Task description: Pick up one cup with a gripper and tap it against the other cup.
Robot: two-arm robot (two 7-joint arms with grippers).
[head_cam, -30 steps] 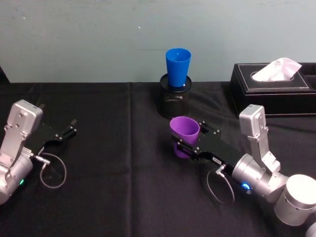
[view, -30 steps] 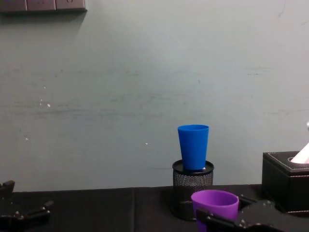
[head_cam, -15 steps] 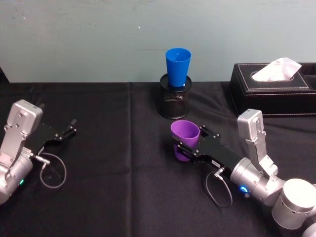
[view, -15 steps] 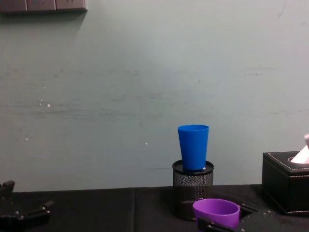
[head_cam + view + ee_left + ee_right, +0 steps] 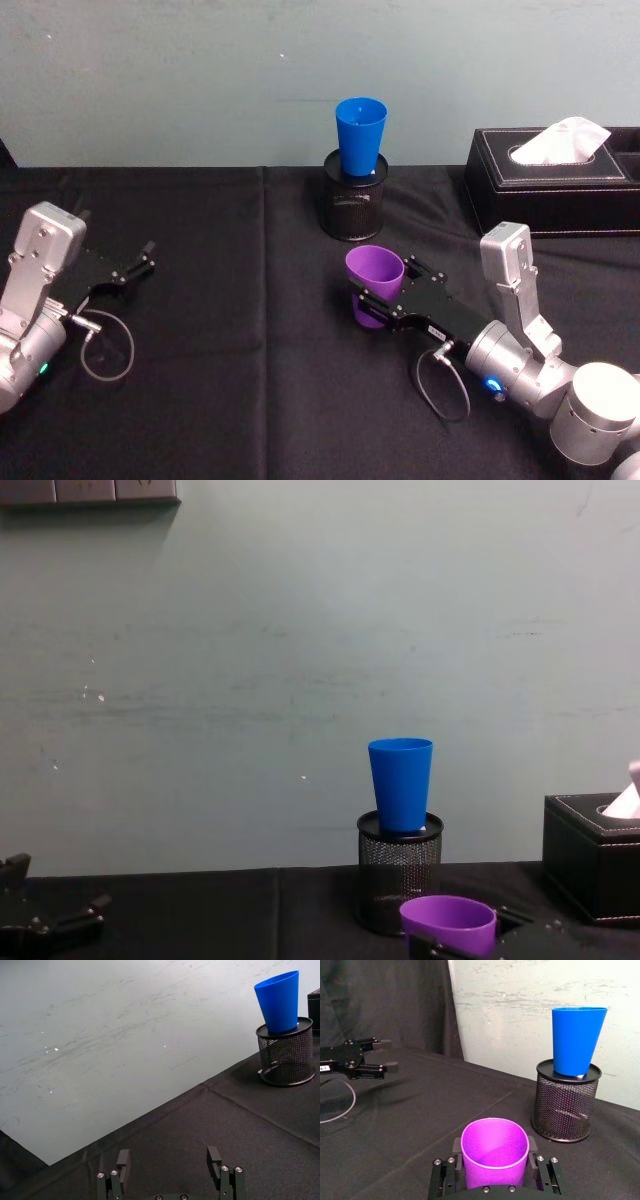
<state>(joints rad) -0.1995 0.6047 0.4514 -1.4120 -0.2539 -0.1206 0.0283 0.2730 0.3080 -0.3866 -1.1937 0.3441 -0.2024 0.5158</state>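
Fingers of the right gripper (image 5: 385,281) clasp the purple cup (image 5: 373,270), apart from the blue cup (image 5: 360,132); left gripper (image 5: 145,257) splayed, empty.

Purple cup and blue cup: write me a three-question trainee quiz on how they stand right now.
1. True or false: the purple cup is upright, gripped between the fingers of the right claw.
2. Pick one. The blue cup is: A) upright on the black mesh pen holder; B) lying on its side; C) upside down.
3. Fill in: the left claw, over the table's left side and holding nothing, has its fingers ___.

Key: 1 true. 2 A. 3 open.
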